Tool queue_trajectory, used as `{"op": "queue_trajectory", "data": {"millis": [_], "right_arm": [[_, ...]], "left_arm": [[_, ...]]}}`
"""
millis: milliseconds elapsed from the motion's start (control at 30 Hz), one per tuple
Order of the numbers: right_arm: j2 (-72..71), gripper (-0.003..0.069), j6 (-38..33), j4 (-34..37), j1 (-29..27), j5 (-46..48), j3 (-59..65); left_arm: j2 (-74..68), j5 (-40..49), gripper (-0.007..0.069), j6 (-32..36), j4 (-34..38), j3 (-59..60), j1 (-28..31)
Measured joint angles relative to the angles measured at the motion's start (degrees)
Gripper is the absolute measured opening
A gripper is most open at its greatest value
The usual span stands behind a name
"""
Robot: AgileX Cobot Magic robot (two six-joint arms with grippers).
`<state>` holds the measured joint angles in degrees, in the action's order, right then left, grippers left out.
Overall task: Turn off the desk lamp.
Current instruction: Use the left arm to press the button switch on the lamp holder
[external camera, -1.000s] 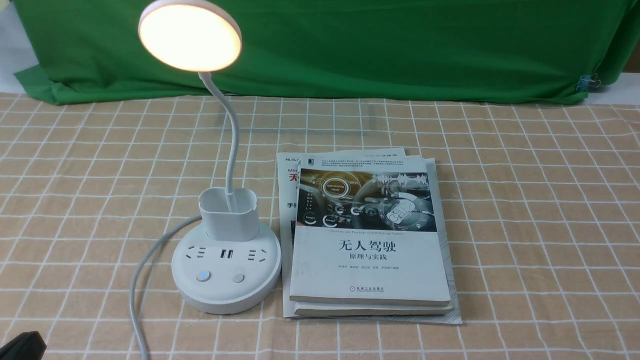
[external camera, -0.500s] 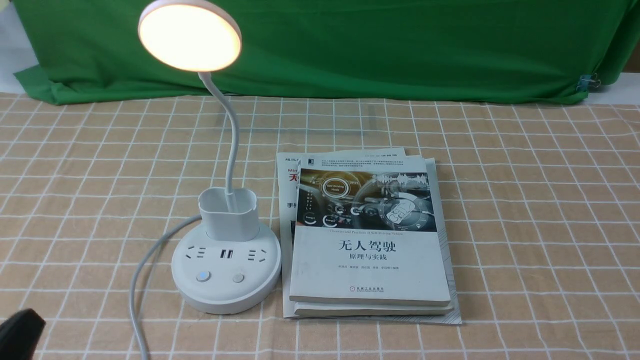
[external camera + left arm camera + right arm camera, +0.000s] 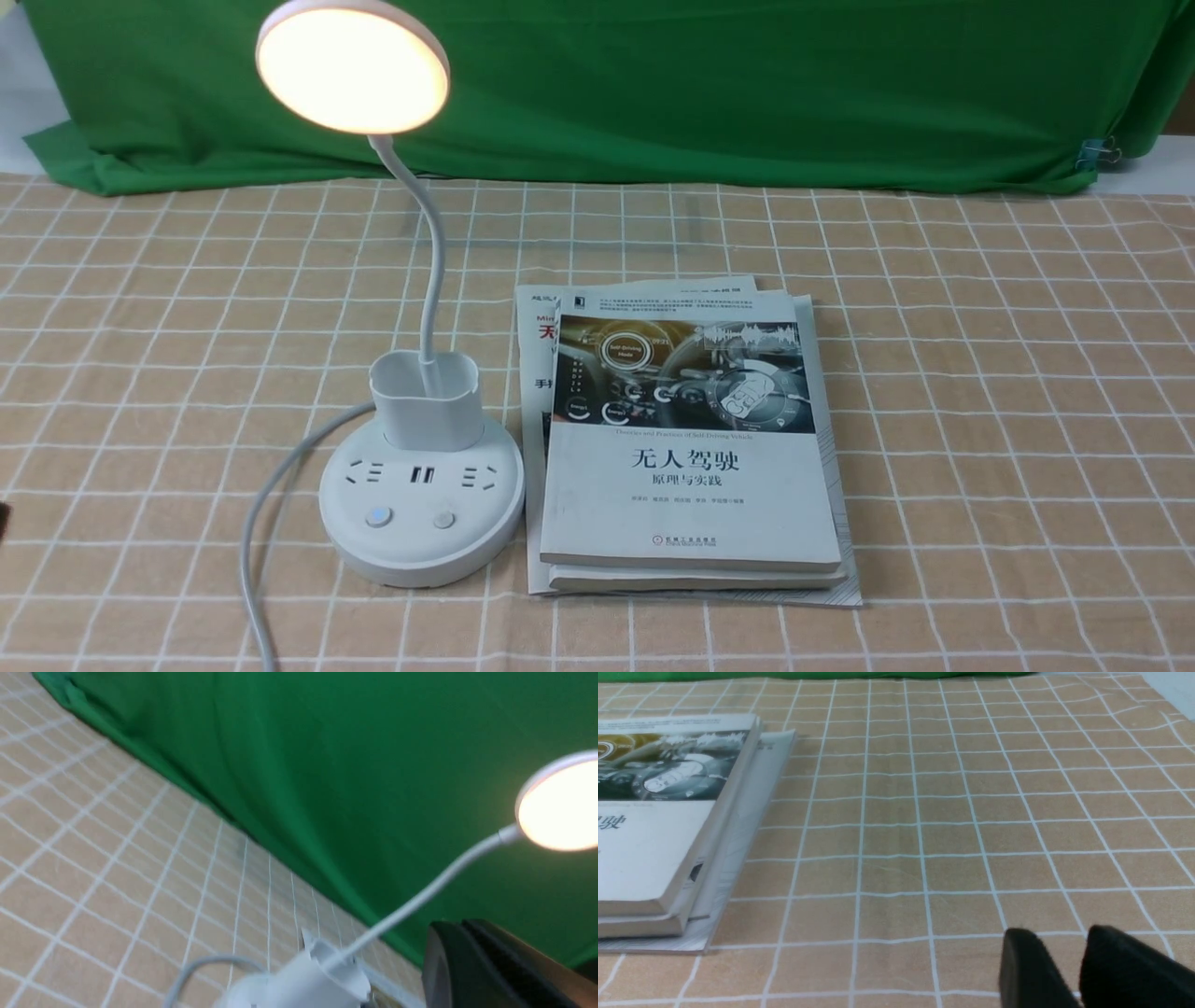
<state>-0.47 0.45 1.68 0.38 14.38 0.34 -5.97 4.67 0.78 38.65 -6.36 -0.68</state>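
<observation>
The white desk lamp (image 3: 422, 509) stands left of centre on the checked cloth. Its round head (image 3: 353, 67) glows, held up on a thin gooseneck (image 3: 431, 271) that rises from a small cup (image 3: 426, 397). The round base has sockets and two buttons, one bluish (image 3: 378, 516) and one grey (image 3: 444, 519). My left gripper (image 3: 455, 926) is blurred, fingers together and empty, off to the lamp's left. The lit head (image 3: 560, 807) and cup (image 3: 322, 970) show in its wrist view. Only a dark sliver of it shows in the front view (image 3: 3, 523). My right gripper (image 3: 1062, 938) hovers low over bare cloth, fingers apart and empty.
A stack of books (image 3: 691, 448) lies right beside the lamp base; it also shows in the right wrist view (image 3: 668, 826). The lamp's grey cord (image 3: 257, 532) curves off the base toward the front left. A green cloth (image 3: 747, 84) hangs behind the table.
My left gripper, seen at the lower left corner before, has risen almost out of the front view. The lamp stays lit.
</observation>
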Motion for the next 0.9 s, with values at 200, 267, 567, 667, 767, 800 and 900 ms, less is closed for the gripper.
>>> {"op": "queue_trajectory", "data": {"millis": [200,267,567,667,767,800,900], "right_arm": [[0.0,0.0243,0.0,0.0,0.0,0.0,0.0],[0.0,0.0243,0.0,0.0,0.0,0.0,0.0],[0.0,0.0243,0.0,0.0,0.0,0.0,0.0],[0.0,0.0243,0.0,0.0,0.0,0.0,0.0],[0.0,0.0243,0.0,0.0,0.0,0.0,0.0],[0.0,0.0243,0.0,0.0,0.0,0.0,0.0],[0.0,0.0243,0.0,0.0,0.0,0.0,0.0]], "left_arm": [[-22.81,22.91,-0.0003,0.27,-10.58,-17.66,0.0],[-31.1,29.35,-0.0003,2.02,-13.65,-21.95,0.0],[-62.23,41.63,-0.0003,10.64,-19.76,-38.27,-2.13],[-69.72,43.09,-0.0003,10.49,-21.9,-43.88,-8.21],[-75.82,45.5,-0.0004,6.45,-26.74,-50.87,-16.16],[-77.09,46.4,-0.0004,5.24,-27.71,-52.28,-17.99],[-83.9,52.29,-0.0004,3.11,-30.3,-59.33,-22.81]]}}
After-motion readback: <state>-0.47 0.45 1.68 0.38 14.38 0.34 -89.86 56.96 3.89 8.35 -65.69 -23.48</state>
